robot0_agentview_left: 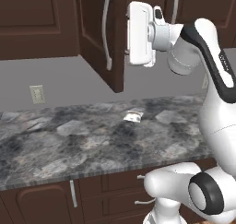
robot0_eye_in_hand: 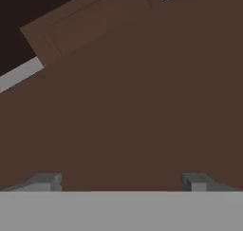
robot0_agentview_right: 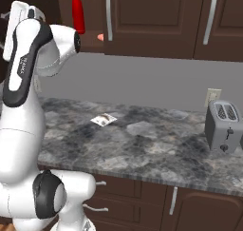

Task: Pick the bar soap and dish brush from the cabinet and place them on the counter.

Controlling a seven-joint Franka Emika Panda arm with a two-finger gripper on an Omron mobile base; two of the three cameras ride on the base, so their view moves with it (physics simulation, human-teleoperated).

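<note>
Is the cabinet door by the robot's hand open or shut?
Open: the cabinet door swings out over the counter, and the red bottle shows inside.

You face a plain grey wall (robot0_agentview_left: pixel 60 75) under dark upper cupboards. A cream outlet plate (robot0_agentview_left: pixel 37 94) sits on it at the left, another (robot0_agentview_right: pixel 213 96) at the right above a silver toaster (robot0_agentview_right: pixel 224 126). Below, brown drawers (robot0_agentview_left: pixel 120 181) with short silver pulls run along the front.

The marbled counter (robot0_agentview_left: pixel 69 140) carries a small whitish packet (robot0_agentview_left: pixel 134 117) mid-surface — and a grey toaster (robot0_agentview_right: pixel 224 126) toward its right end.
</note>
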